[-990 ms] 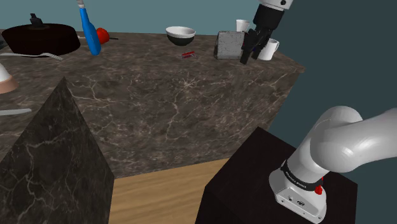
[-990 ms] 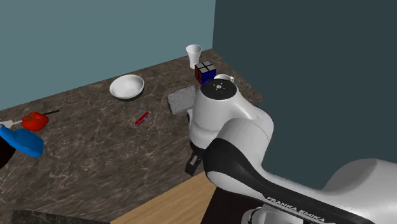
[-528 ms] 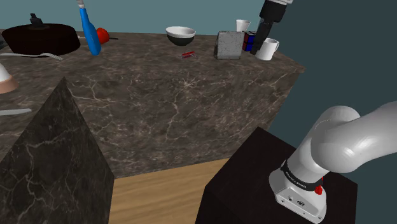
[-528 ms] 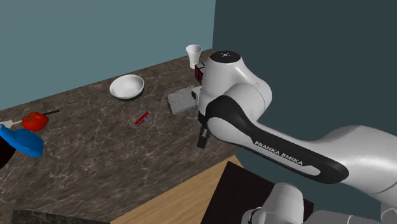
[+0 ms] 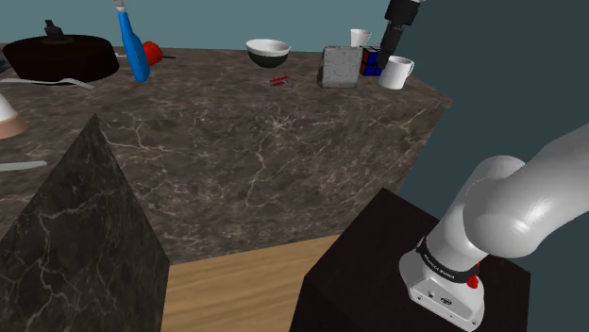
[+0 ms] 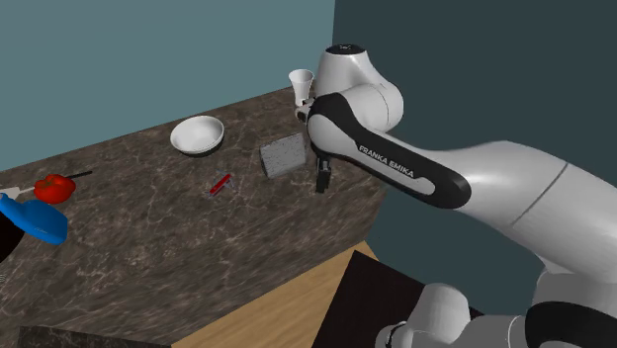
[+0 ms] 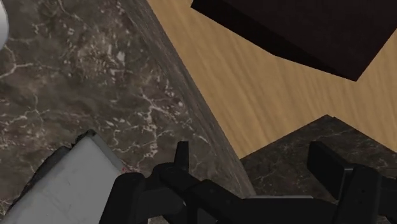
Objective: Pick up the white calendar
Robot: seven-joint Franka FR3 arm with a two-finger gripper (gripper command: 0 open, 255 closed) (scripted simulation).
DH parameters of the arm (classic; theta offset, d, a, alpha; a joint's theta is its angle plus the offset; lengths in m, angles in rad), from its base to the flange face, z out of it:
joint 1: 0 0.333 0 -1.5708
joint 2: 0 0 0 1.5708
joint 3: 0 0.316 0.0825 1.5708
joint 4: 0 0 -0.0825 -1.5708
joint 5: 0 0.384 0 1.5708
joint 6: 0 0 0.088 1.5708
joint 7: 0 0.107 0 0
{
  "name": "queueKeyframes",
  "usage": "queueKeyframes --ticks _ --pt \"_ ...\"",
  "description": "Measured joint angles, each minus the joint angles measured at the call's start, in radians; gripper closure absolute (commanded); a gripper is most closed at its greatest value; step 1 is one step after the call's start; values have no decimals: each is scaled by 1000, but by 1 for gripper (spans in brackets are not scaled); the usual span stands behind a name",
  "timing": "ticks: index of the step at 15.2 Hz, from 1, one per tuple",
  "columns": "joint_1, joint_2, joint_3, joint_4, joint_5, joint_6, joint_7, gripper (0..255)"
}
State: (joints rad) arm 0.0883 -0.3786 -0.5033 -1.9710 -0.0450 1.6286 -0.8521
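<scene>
The calendar [image 5: 340,66] is drawn as a plain grey slab standing upright near the far right corner of the dark marble table [image 5: 255,151]. In the second exterior view the calendar [image 6: 283,155] has my gripper [image 6: 322,181] just to its right, raised above the table edge. The shoulder view puts my gripper [image 5: 390,45] high, in front of the white mug [image 5: 396,72]. In the wrist view my gripper [image 7: 254,162] is open with nothing between its fingers [image 7: 181,158]. There the calendar [image 7: 67,188] lies off to one side of them, untouched.
A colour cube [image 5: 373,61] and a white cup [image 5: 360,38] stand close behind the calendar. A white bowl [image 5: 268,51], a small red item [image 5: 278,80], a blue bottle [image 5: 134,47] and a black pan [image 5: 58,57] sit farther along. A dark marble block [image 5: 80,245] fills the foreground.
The arm has swung up and back. My gripper rose from beside the calendar's front to a higher spot near the mug and the table's edge. The table's objects stayed put.
</scene>
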Motion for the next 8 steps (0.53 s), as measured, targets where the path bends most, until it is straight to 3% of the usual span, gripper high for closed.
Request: queueKeyframes --ticks 5,8 --pt "28 238 -135 230 90 -46 -284 0" --pt "1 409 -199 393 184 -97 -467 0"
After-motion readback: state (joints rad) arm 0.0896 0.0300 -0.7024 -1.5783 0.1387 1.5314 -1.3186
